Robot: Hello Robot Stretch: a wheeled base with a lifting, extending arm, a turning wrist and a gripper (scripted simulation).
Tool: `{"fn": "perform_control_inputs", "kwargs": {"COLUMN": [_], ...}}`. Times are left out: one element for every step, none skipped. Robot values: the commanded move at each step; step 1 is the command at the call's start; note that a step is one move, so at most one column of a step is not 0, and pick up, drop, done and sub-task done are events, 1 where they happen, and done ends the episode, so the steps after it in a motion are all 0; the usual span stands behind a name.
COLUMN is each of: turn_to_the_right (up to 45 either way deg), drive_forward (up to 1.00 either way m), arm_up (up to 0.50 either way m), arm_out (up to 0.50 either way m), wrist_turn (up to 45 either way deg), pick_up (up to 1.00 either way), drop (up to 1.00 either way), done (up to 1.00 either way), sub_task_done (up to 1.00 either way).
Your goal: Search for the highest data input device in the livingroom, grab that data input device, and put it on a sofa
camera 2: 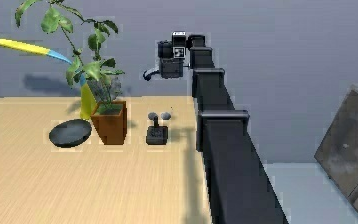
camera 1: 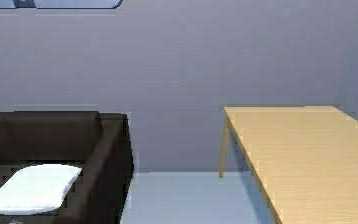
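Observation:
A small dark device with two short upright sticks (camera 2: 158, 131) stands on the wooden table (camera 2: 47, 185), just right of a potted plant. The dark arm bar (camera 2: 222, 130) rises across the table's right part to the gripper (camera 2: 148, 73), which hangs above the device with bare grey wall behind its fingers, and it holds nothing. A dark brown sofa (camera 1: 102, 150) with a white cushion (camera 1: 35, 187) sits at the forward view's lower left.
A leafy plant in a brown pot (camera 2: 109, 122) and a dark shallow bowl (camera 2: 70, 133) stand left of the device. A long yellow and blue thing (camera 2: 32, 49) juts in at the upper left. The table (camera 1: 307, 150) is right of the sofa, with pale floor (camera 1: 187, 195) between. A grey slab (camera 2: 349, 145) stands at the arm side view's right edge.

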Motion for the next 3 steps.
{"fn": "perform_control_inputs", "kwargs": {"turn_to_the_right": [0.0,0.0,0.0], "drive_forward": [0.0,0.0,0.0], "arm_up": [-0.3,0.0,0.1], "arm_out": [0.0,0.0,0.0], "wrist_turn": [0.0,0.0,0.0], "pick_up": [0.0,1.0,0.0], "drop": [0.0,0.0,0.0], "done": [0.0,0.0,0.0], "sub_task_done": [0.0,0.0,0.0]}}
